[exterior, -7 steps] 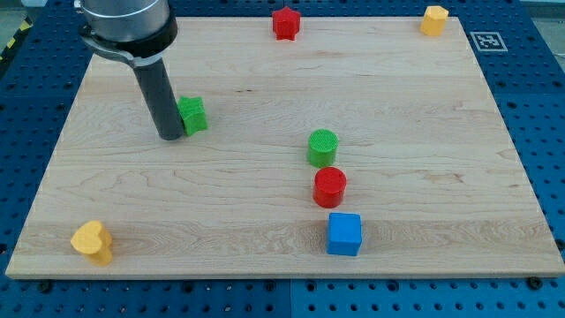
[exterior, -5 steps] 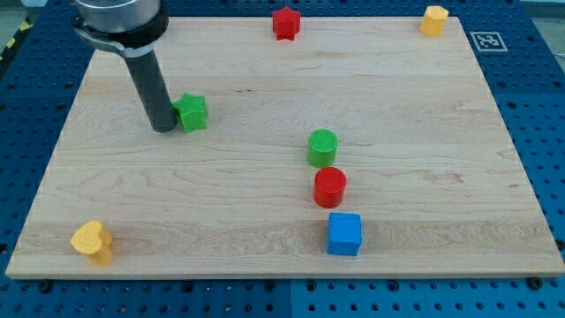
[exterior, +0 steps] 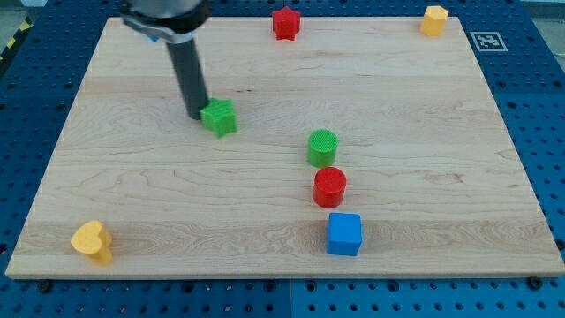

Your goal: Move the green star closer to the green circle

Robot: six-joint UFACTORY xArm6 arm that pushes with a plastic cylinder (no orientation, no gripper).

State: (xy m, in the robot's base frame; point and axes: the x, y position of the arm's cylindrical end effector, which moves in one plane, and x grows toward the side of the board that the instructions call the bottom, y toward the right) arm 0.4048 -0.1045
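The green star [exterior: 219, 117] lies on the wooden board [exterior: 424, 132], left of centre. The green circle [exterior: 322, 147] stands to its right and a little lower, about a hand's width away. My tip [exterior: 196, 115] touches the star's left side, with the dark rod rising up and to the left from it.
A red circle [exterior: 330, 186] sits just below the green circle, and a blue cube [exterior: 344, 233] below that. A red star [exterior: 285, 23] is at the top edge, a yellow block [exterior: 433, 19] at the top right, a yellow heart [exterior: 93, 241] at the bottom left.
My tip has moved to the right and pushed the green star to the right, nearer the green circle. The other blocks have not moved.
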